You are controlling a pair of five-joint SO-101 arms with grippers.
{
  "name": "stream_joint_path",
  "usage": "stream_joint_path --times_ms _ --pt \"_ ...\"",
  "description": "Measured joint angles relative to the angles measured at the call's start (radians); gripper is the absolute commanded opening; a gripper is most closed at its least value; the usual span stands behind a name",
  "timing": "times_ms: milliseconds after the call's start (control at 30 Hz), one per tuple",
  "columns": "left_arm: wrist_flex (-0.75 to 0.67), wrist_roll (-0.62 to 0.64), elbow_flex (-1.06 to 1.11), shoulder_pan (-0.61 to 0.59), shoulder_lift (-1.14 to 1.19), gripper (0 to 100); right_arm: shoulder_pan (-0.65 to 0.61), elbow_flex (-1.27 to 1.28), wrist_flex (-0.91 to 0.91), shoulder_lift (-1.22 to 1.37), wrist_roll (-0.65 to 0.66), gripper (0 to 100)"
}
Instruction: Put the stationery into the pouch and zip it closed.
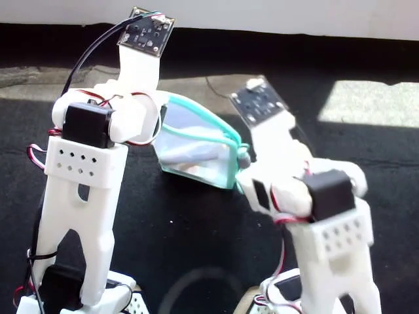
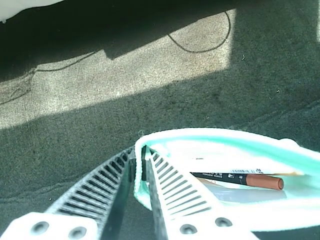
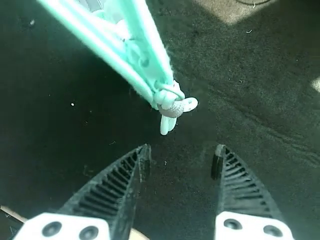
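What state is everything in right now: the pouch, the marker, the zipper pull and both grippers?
pouch: unzipped, mouth open, rim pinched at one end.
marker: lying inside the pouch.
zipper pull: at the pouch's end, hanging free, not gripped.
left gripper: shut on the pouch's rim.
right gripper: open, holding nothing, just short of the zipper pull.
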Motion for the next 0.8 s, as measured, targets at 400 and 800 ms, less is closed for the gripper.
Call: stream_joint_path --times_ms 400,800 --pt "0.0 0.0 0.0 0.0 0.0 1 0.0 0.411 -0.287 -0.066 -0.035 35.7" --pt "0.0 0.0 0.0 -0.051 0.0 1 0.0 0.881 -0.623 -0.423 0.02 35.7"
